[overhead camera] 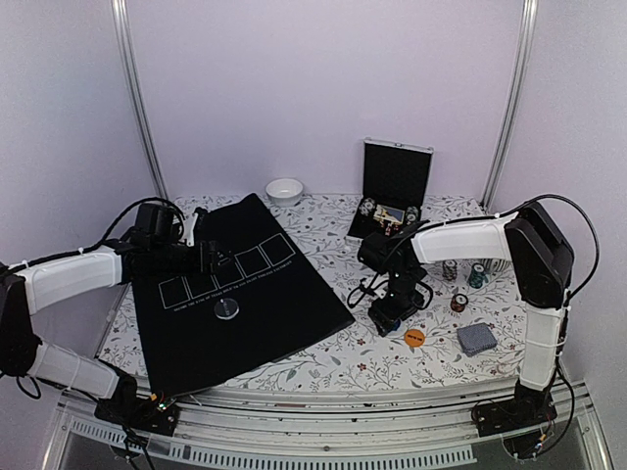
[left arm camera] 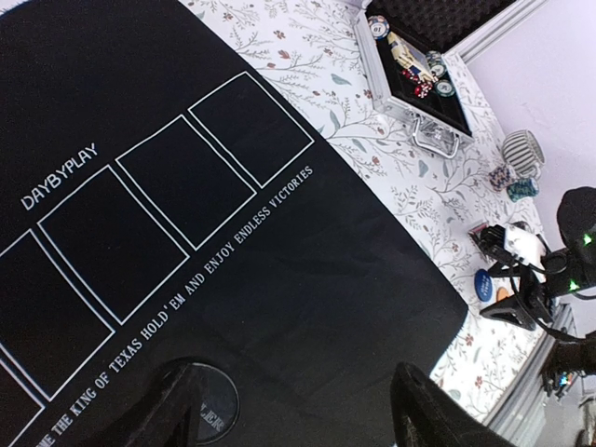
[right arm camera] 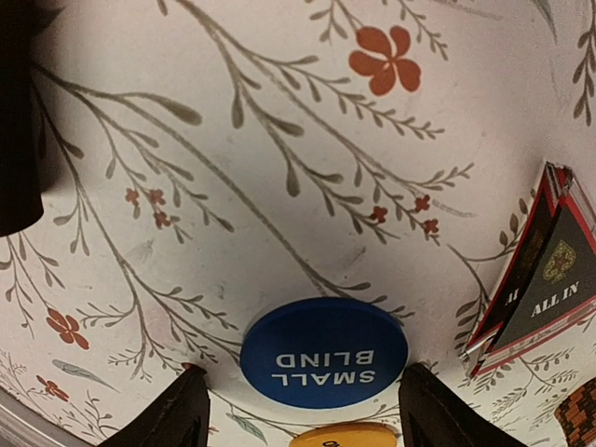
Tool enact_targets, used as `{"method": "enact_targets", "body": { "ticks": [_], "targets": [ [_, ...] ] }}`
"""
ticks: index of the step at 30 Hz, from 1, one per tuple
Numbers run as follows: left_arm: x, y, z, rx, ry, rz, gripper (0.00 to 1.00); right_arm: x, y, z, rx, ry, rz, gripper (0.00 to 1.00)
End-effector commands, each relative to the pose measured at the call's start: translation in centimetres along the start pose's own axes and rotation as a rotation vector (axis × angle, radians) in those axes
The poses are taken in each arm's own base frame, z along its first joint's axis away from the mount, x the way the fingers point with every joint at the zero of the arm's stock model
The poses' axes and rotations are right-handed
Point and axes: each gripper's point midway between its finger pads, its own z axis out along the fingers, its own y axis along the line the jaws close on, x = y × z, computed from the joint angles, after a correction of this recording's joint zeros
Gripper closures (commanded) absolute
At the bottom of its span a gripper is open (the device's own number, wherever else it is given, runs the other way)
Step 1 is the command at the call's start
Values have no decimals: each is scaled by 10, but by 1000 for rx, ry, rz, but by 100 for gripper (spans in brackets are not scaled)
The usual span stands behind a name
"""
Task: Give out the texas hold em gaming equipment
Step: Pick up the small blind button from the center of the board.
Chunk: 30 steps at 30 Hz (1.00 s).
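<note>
A blue round "SMALL BLIND" button (right arm camera: 324, 354) lies on the floral tablecloth. My right gripper (right arm camera: 307, 424) is open, one finger on each side of it, low over the cloth (overhead camera: 392, 311). An orange button (right arm camera: 345, 436) lies just beside the blue one and shows in the top view (overhead camera: 414, 337). The black-red triangular "ALL IN" marker (right arm camera: 549, 279) lies to the right. My left gripper (left arm camera: 298, 419) is open and empty over the black mat (overhead camera: 245, 294), beside the grey dealer button (left arm camera: 209, 410), which also shows from above (overhead camera: 227, 309). A card deck (overhead camera: 477, 339) and chip stacks (overhead camera: 477, 275) sit at the right.
The open silver-edged black case (overhead camera: 392, 191) stands at the back, with chips and cards inside (left arm camera: 410, 65). A small white bowl (overhead camera: 284, 190) sits at the back centre. The mat has white card outlines (left arm camera: 186, 177). More chip stacks (overhead camera: 450, 270) stand near the right arm.
</note>
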Motion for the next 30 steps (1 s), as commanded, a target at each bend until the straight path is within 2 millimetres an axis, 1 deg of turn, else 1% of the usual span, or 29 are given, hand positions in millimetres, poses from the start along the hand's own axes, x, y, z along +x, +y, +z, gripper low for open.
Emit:
{"method": "enact_targets", "body": {
  "ticks": [1,5,10,16,20,26,30],
  "targets": [
    [2,-2,3,8,7,21,28,7,-1,15,22,45,-14,29],
    [2,-3,3,9,7,22,28,2,-4,20,42,45,-19,32],
    [1,-3,1,5,2,26,28,4,-10,24,77,62,-21,44],
    [2,-2,2,3,5,25,28,3,-12,24,88,56,-17,52],
    [2,-2,1,4,6,24,28,-1,-12,17,92,32,-14,55],
    [2,-2,1,3,3,24,28,-10,-12,-2,87,-32,-10,57],
    [2,-2,1,4,4,24,28,-12,-12,-11,82,-57,-7,58]
  ]
}}
